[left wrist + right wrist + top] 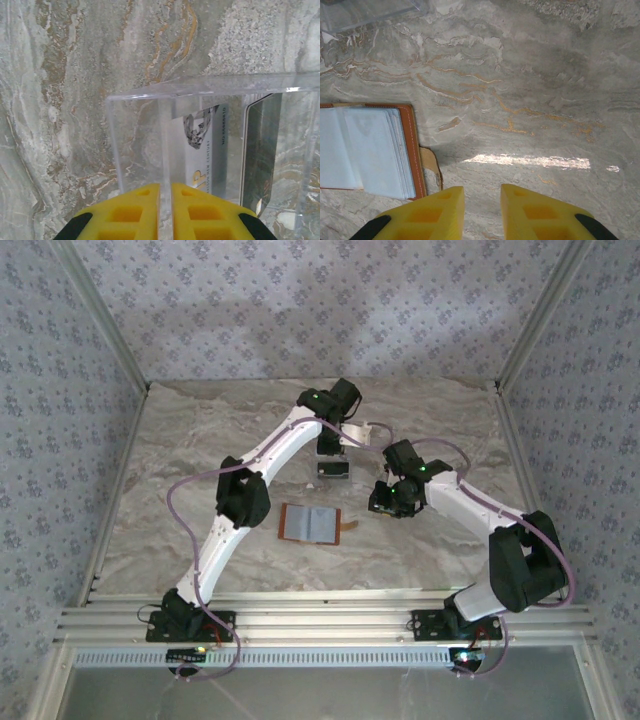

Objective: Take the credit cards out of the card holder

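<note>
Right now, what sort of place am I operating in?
Probably a closed-in lab test cell, not a home: a marble-patterned tabletop, wallpapered panels boxing it in on three sides, and an aluminium rail along the near edge.

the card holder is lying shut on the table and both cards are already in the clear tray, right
No, the card holder lies open, its pale sleeves up; the right wrist view shows it. The pale card and the dark card are in the clear tray.

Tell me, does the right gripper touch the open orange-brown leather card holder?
Apart. The top external view shows marble tabletop between the right gripper and the card holder.
</note>
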`<action>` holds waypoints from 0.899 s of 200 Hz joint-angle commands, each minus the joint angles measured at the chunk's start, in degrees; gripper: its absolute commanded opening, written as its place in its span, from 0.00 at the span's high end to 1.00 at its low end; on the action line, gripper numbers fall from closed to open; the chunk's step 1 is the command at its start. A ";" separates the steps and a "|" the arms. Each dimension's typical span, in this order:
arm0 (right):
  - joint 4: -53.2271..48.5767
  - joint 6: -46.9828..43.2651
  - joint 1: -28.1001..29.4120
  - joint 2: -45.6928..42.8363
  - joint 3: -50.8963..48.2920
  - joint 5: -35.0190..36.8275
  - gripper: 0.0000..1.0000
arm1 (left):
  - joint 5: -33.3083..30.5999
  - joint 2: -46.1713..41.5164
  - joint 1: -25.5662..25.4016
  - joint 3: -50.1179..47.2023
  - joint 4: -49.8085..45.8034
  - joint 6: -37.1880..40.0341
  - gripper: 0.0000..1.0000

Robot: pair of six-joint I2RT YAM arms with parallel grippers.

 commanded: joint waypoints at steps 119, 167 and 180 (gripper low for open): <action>0.89 -0.66 0.94 0.18 1.30 -0.95 0.73 | 8.13 -9.90 0.75 -7.68 4.68 -20.00 0.86; 0.90 -0.52 3.23 1.77 3.12 -1.62 0.73 | 11.42 -25.09 2.02 -31.62 18.67 -31.91 0.86; 0.94 -0.51 4.11 2.75 3.97 -1.89 0.73 | 11.79 -29.25 2.70 -38.71 23.02 -35.76 0.86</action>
